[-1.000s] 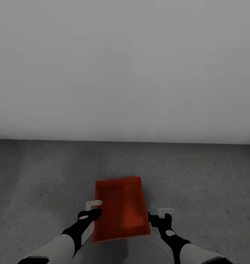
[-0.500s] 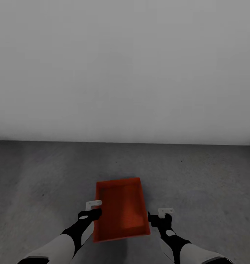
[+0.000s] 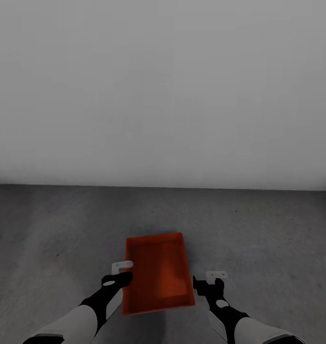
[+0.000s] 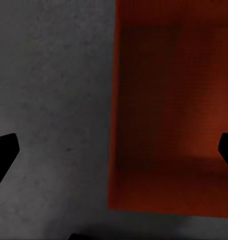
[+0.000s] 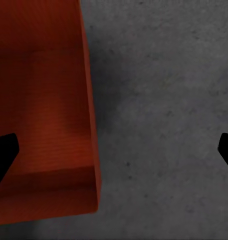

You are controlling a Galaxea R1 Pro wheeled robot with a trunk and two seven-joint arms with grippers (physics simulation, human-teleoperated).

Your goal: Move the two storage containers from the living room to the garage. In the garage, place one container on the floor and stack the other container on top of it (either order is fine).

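Observation:
One orange-red storage container [image 3: 158,272] lies flat on the dark grey concrete floor [image 3: 268,229] of the garage, long side pointing away from me. My left gripper [image 3: 122,273] hangs open at its left wall. In the left wrist view the left gripper [image 4: 114,152] straddles that wall of the container [image 4: 174,110], one finger over the floor and one over the inside. My right gripper [image 3: 210,282] is open at the right wall of the bin. The right wrist view shows the right gripper [image 5: 114,152] straddling the right wall of the container [image 5: 38,110]. Neither holds anything.
A plain white-grey wall [image 3: 163,95] stands a short way beyond the container and meets the floor across the whole head view. Bare concrete stretches out left and right of the bin.
The whole head picture has slipped down a little, so the camera has moved. The container and both open grippers keep their places relative to each other.

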